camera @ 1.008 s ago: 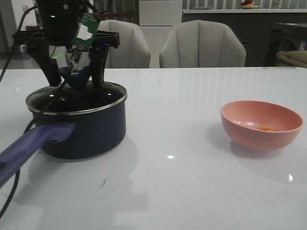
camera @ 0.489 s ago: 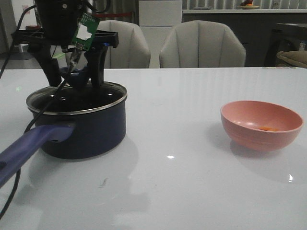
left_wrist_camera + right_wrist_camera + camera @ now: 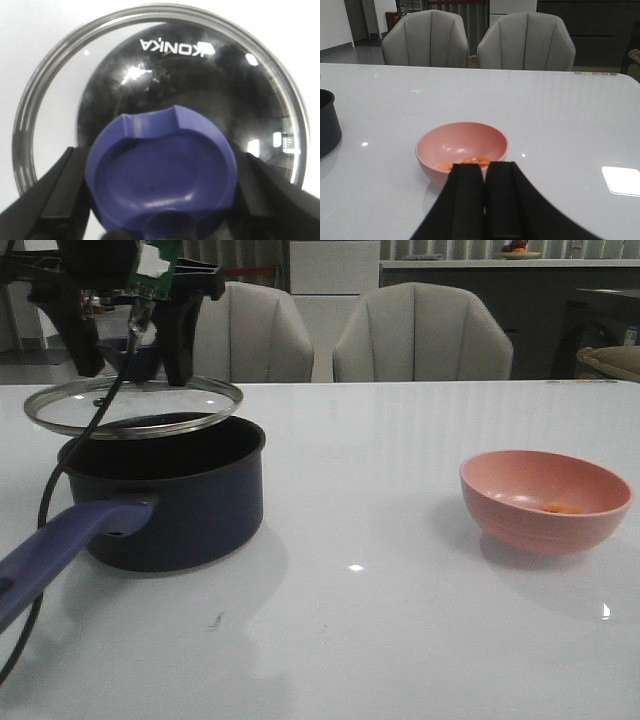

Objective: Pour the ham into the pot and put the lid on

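Left gripper is clamped on the knob of the lid, holding it level just above the pot and shifted a little toward the left. That pot sits uncovered on the white table, its inside dark, its handle pointing at the camera. Well off to the right stands the pink bowl, with the ham lying in its bottom. Only the right wrist view shows those slices clearly, beyond the right gripper, whose fingers are pressed together on nothing. Two grey chairs stand behind the table.
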`<state>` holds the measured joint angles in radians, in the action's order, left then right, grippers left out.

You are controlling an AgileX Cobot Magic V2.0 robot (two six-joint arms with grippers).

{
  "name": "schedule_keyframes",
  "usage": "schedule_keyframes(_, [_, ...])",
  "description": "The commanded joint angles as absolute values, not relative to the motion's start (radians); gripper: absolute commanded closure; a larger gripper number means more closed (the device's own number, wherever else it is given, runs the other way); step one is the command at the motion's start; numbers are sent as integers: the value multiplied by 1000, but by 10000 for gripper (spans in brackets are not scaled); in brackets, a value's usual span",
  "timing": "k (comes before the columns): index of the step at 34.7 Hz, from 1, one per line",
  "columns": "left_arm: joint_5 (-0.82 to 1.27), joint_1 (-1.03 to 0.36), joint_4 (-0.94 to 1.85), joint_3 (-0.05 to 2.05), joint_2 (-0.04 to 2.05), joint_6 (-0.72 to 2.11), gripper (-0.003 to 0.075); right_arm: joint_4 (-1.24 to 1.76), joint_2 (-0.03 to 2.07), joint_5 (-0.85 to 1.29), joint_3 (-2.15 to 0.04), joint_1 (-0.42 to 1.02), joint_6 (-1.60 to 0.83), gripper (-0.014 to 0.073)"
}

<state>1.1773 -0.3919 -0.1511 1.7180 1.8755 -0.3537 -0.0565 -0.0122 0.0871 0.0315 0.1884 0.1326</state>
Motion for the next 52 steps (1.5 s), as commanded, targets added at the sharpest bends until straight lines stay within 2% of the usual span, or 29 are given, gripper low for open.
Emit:
schedule_keyframes(1, [1197, -362, -212, 1752, 1794, -312, 402, -64, -30, 0, 22, 185, 126, 445])
schedule_keyframes(5, [1238, -304, -239, 1750, 1770, -272, 402, -64, -30, 0, 22, 185, 126, 445])
schedule_keyframes(11, [1209, -143, -188, 1711, 1702, -228, 402, -64, -30, 0, 22, 185, 126, 445])
schedule_keyframes(18, [1097, 61, -57, 1525, 1642, -127, 402, -64, -30, 0, 22, 185, 126, 445])
schedule_keyframes(23, [994, 149, -15, 1368, 1636, -56, 402, -64, -30, 0, 22, 185, 126, 445])
schedule_keyframes(33, [727, 164, -16, 1131, 1642, -34, 402, -64, -30, 0, 22, 185, 126, 445])
schedule_keyframes(47, [719, 163, -21, 1112, 1731, -34, 394, -64, -30, 0, 22, 185, 126, 445])
schedule_keyframes(49, [719, 163, -31, 1112, 1733, -34, 370, -64, -30, 0, 22, 185, 126, 445])
schedule_keyframes(52, [719, 163, -36, 1114, 1733, -34, 269, -64, -30, 0, 22, 185, 126, 445])
